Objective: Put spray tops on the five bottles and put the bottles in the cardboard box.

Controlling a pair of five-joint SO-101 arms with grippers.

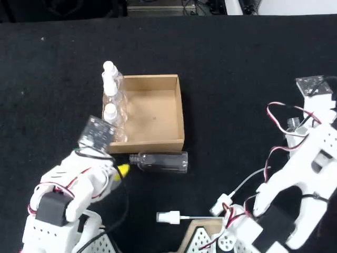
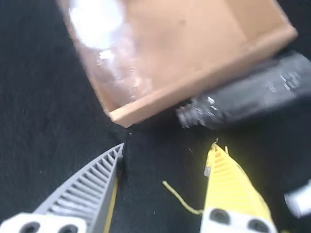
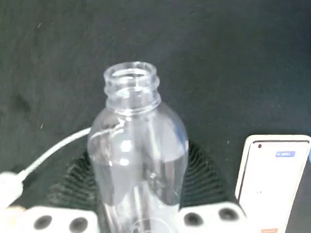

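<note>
Clear uncapped bottle [image 3: 138, 141] clamped in right gripper [image 3: 141, 174]. Left gripper [image 2: 167, 145] spread apart near second uncapped bottle [image 1: 160, 162] (print illegible), laid just beside cardboard box [image 1: 180, 113]; spray-topped bottles [image 1: 110, 87] stood inside.

High view looks down over the desk [image 1: 237, 79]; the close left wrist view shares the 7 o'clock corner of the cardboard box [image 1: 152, 143].

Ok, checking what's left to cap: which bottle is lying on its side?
The capless bottle outside the cardboard box, along its near wall; the bottles inside stand upright with spray tops.
</note>
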